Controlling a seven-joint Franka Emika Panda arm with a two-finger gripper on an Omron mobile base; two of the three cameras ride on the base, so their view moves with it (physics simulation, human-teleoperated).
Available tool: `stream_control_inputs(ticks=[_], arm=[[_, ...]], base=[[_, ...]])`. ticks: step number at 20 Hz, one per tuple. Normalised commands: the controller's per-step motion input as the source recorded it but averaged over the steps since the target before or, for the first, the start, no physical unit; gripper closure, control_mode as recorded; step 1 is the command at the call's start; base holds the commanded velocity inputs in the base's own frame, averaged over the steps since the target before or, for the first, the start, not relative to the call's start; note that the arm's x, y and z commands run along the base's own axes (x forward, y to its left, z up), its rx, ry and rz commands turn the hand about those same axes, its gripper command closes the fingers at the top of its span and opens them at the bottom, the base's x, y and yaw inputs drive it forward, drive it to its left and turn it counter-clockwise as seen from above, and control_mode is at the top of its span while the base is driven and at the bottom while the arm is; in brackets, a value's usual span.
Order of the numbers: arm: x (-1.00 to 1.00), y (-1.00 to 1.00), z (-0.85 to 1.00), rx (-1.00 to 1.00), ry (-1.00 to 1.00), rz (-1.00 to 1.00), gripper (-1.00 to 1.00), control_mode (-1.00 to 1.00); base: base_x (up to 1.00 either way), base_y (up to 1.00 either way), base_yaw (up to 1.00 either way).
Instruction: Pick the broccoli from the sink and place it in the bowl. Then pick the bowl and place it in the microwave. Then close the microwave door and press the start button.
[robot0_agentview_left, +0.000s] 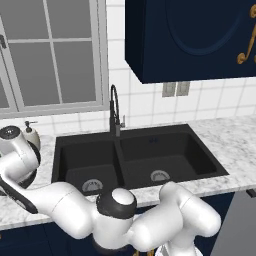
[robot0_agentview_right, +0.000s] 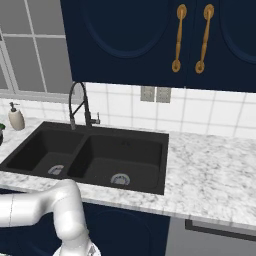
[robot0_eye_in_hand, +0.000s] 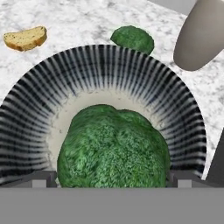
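Tool (robot0_eye_in_hand: 112, 183) poised straight over the bowl (robot0_eye_in_hand: 39, 109), looking down into it; fingertips (robot0_eye_in_hand: 39, 180) spread wide at the bottom of the hand view, one on each side of the broccoli (robot0_eye_in_hand: 113, 146). Broccoli shows against the bowl's lighter speckled floor, directly between the tips; cannot tell whether the tips touch it. Ribbed bowl wall rings it on all sides. Bowl rests on the marble bench (robot0_eye_in_hand: 65, 22). Beyond the far rim: a second small green lump (robot0_eye_in_hand: 132, 38) just beside the bowl, a slice of bread (robot0_eye_in_hand: 25, 38) well apart, a grey rounded object (robot0_eye_in_hand: 202, 37) off to the other side.

Sink (robot0_agentview_left: 140, 155) in the base views with both basins bare of any floret; faucet (robot0_agentview_left: 115, 107) at the divider, soap bottle (robot0_agentview_right: 16, 118) by the window.

Judgement: cannot tell whether the first placement is done; if the broccoli is still held, releasing it into the bowl comes next. Key relation: broccoli dead centre between the tips, so the later bowl grasp needs to shift sideways to the rim, one tip inside the wall and one outside, not down on the floret. Bowl round, no preferred axis.
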Motion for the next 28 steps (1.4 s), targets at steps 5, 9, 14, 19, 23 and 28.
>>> stream_control_inputs(ticks=[5, 9, 14, 19, 23, 28], arm=[[0.00, 0.00, -0.01, 0.00, 0.01, 0.00, -1.00, -1.00], [0.00, 0.00, -0.21, 0.00, 0.09, 0.00, -1.00, -1.00], [0.00, 0.00, -0.26, 0.00, 0.14, 0.00, -1.00, -1.00], [-0.11, 0.00, 0.00, 0.00, 0.09, 0.00, -1.00, -1.00], [-0.45, 0.00, 0.07, 0.00, 0.05, 0.00, -1.00, -1.00], [-0.62, -0.01, 0.04, -0.03, 0.06, 0.00, -1.00, -1.00]], base=[[0.00, 0.00, 0.00], [0.00, 0.00, 0.00], [0.00, 0.00, 0.00], [0.00, 0.00, 0.00], [0.00, 0.00, 0.00], [0.00, 0.00, 0.00]])
